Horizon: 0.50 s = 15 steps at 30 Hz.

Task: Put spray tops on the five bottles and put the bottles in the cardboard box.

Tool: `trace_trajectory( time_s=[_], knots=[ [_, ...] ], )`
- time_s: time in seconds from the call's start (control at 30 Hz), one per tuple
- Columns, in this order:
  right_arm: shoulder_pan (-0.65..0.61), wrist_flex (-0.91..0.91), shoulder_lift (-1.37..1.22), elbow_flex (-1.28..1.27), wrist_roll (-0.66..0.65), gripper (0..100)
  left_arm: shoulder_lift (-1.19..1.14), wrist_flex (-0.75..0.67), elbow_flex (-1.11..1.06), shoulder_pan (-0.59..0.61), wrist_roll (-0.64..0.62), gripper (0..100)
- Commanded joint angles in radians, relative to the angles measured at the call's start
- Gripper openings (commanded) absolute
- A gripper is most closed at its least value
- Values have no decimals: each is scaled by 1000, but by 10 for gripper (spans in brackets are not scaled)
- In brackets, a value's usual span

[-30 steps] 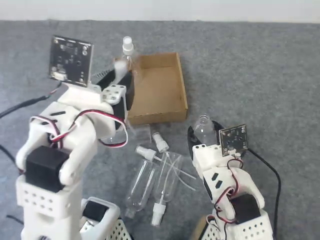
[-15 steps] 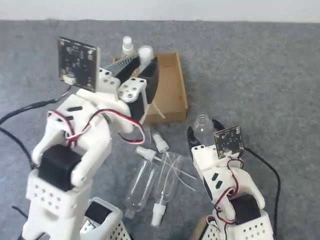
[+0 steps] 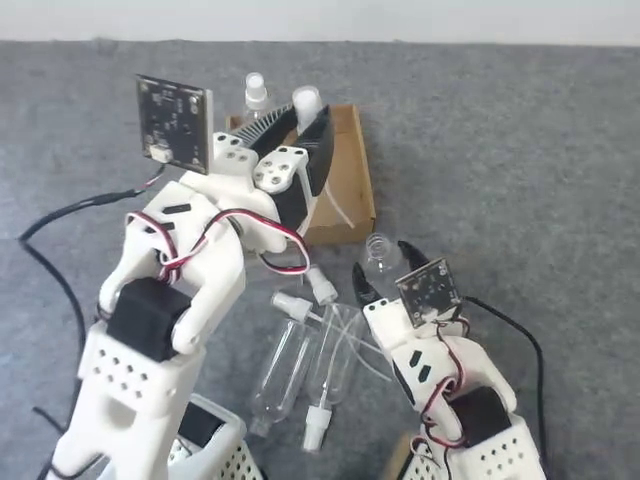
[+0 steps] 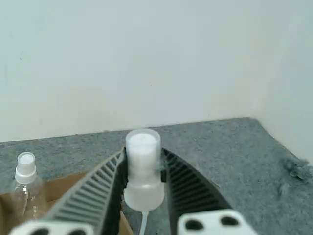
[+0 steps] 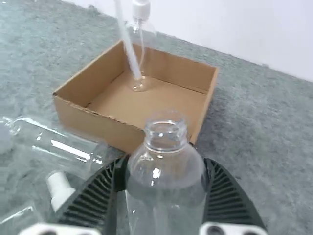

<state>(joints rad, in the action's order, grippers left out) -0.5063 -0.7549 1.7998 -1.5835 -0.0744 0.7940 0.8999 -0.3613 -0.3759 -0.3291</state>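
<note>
Left end effector (image 3: 298,118): closed on a white spray top (image 4: 143,181), held raised over the cardboard box (image 3: 360,180).
Dip tube (image 3: 335,212): hangs from the gripped spray top, down toward the box interior.
Right end effector (image 3: 383,265): closed on a clear bottle (image 5: 164,176), upright, neck open, just in front of the box.
Capped bottle (image 3: 256,95): stands upright in a far corner of the box.
Lying bottles (image 3: 282,365): three, two side by side on the table (image 3: 500,150) between the arms and one just in front of the box, at its left.
Loose spray tops (image 3: 292,303): beside the lying bottles.
</note>
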Motion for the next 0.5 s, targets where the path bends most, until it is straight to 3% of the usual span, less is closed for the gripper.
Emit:
trace_trajectory(
  time_s=[0.0,0.2,0.47],
  knots=[
    [-4,35,16,15,-18,114,29,-34,1,-9,-15,12],
    [-19,31,16,14,-20,114,29,-28,-1,-83,-11,12],
    [-19,36,16,-11,-20,114,29,-2,-2,-94,-11,12]
  ],
)
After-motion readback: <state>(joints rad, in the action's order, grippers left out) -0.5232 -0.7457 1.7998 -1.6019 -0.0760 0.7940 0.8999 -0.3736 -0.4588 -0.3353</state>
